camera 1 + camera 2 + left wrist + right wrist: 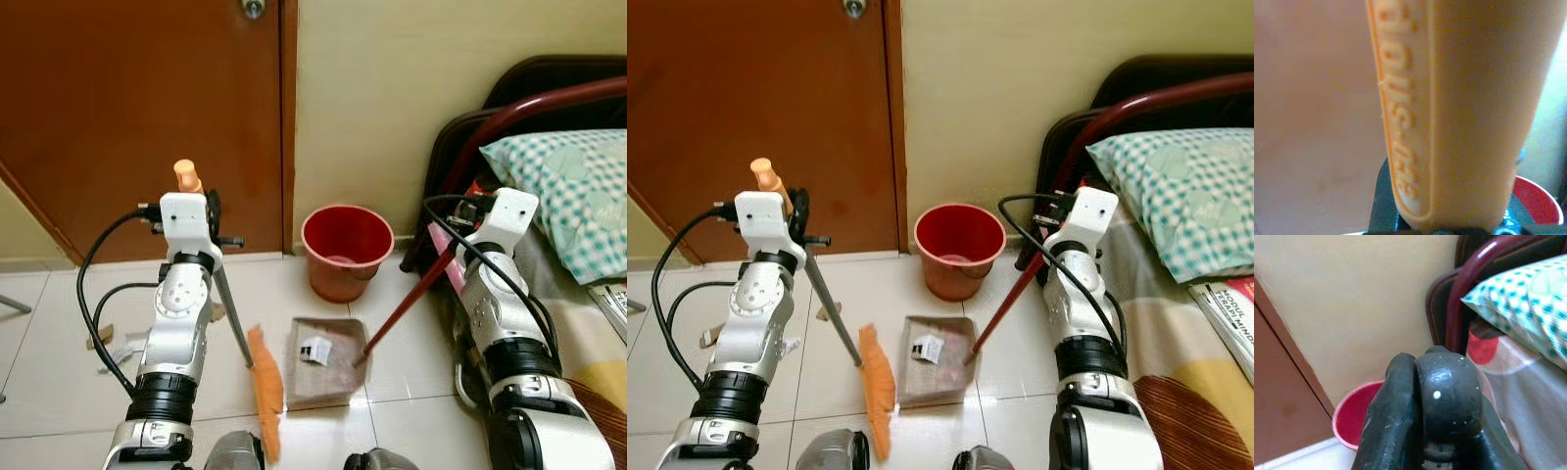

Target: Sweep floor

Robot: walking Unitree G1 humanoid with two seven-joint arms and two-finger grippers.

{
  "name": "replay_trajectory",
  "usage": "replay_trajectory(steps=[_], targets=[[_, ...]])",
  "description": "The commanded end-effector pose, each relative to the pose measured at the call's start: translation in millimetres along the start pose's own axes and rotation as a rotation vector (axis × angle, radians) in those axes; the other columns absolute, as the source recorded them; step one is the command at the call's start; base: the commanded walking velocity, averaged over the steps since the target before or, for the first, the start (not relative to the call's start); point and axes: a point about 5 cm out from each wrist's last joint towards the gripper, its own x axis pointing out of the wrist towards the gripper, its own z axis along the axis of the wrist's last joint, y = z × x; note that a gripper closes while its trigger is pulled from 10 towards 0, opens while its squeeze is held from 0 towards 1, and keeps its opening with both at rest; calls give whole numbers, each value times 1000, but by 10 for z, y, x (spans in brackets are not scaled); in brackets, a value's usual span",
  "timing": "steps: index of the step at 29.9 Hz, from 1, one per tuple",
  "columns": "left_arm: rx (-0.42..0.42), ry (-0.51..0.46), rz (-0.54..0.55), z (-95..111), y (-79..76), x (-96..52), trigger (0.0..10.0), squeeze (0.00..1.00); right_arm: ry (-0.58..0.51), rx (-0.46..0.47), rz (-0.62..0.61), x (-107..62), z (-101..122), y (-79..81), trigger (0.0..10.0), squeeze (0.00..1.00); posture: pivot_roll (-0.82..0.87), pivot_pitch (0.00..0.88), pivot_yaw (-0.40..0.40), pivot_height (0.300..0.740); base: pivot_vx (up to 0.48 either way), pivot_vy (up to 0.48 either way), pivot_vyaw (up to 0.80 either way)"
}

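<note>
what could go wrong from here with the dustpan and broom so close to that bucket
The dustpan already holds litter, and the right gripper grips its long red handle high up, so a tilt could spill it back onto the tiles. The red bucket stands just beyond the pan; a forward push might knock it. Scraps by the left arm lie to the left of the orange broom head and may get missed.

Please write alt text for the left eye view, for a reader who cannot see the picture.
On a white tiled floor, the left gripper holds an orange broom and the right gripper holds the red handle of a grey dustpan with litter in it. A red bucket stands behind, beside a brown door, and a bed lies to the right.
</note>
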Motion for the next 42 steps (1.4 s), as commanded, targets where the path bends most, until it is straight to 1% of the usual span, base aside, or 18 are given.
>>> replay_trajectory(steps=[1, 4, 5, 6, 11, 13, 15, 17, 20, 22, 23, 28, 30, 31, 33, 35, 38, 42], targets=[[22, -4, -10, 27, -14, -17, 10000, 0, -73, 48, 27, 21, 204, 51, 10000, 0, -10, 15, -42, 740, 0, 0, 0], [24, 19, -6, -8, -9, -34, 10000, 0, -69, 70, 39, 30, 240, 86, 10000, 0, -10, 15, -37, 740, 0, 0, 0], [21, 24, -4, -10, -9, -37, 10000, 0, -67, 101, 57, 55, 296, 134, 10000, 0, -11, 13, -34, 740, 0, 0, 0], [20, 24, -6, -5, -20, -37, 10000, 0, -72, 105, 83, 78, 366, 185, 10000, 0, -11, 13, -34, 740, 0, 0, 0], [46, 32, 4, -11, -17, -33, 10000, 0, -104, 137, 123, 115, 531, 268, 10000, 0, -9, 6, -32, 740, 0, 0, 0], [65, 44, 41, -37, 36, -41, 10000, 0, -119, 147, 131, 126, 604, 299, 10000, 0, -9, 6, -32, 740, 0, 0, 0], [47, 77, 116, -87, 150, -63, 10000, 0, -147, 181, 145, 150, 732, 372, 10000, 0, -8, 2, -29, 740, 0, 0, 0], [46, 83, 126, -96, 173, -70, 10000, 0, -160, 193, 151, 161, 792, 405, 10000, 0, -4, 1, -34, 740, 0, 0, 0], [42, 89, 100, -109, 155, -85, 10000, 0, -163, 210, 169, 178, 847, 444, 10000, 0, -4, 2, -36, 740, 0, 0, 0], [42, 98, 90, -144, 123, -122, 10000, 0, -201, 247, 178, 223, 1010, 467, 10000, 0, -4, 2, -36, 740, 0, 0, 0], [42, 98, 90, -144, 123, -122, 10000, 0, -201, 247, 178, 223, 1010, 467, 10000, 0, -4, 2, -36, 740, 0, 0, 0], [21, 92, 60, -138, 43, -117, 10000, 0, -313, 305, 197, 250, 1346, 504, 10000, 0, -5, 2, -33, 740, 0, 0, 0], [25, 89, 50, -130, 27, -115, 10000, 0, -333, 311, 205, 254, 1411, 516, 10000, 0, -5, 2, -33, 740, 0, 0, 0], [26, 85, 46, -122, 13, -115, 10000, 0, -384, 293, 208, 262, 1549, 512, 10000, 0, -2, 1, -37, 740, 0, 0, 0], [26, 84, 45, -120, 10, -115, 10000, 0, -401, 283, 209, 263, 1592, 509, 10000, 0, -2, 1, -37, 740, 0, 0, 0], [26, 81, 45, -114, 15, -112, 10000, 0, -493, 197, 187, 260, 1770, 468, 10000, 0, -2, 1, -37, 740, 0, 0, 0], [14, 87, 33, -118, 7, -113, 10000, 0, -561, 128, 156, 264, 1899, 426, 10000, 0, -2, 1, -37, 740, 0, 0, 0], [-1, 87, 6, -110, -30, -117, 10000, 0, -596, 101, 155, 279, 1948, 431, 10000, 0, -2, 1, -37, 740, 0, 0, 0]])
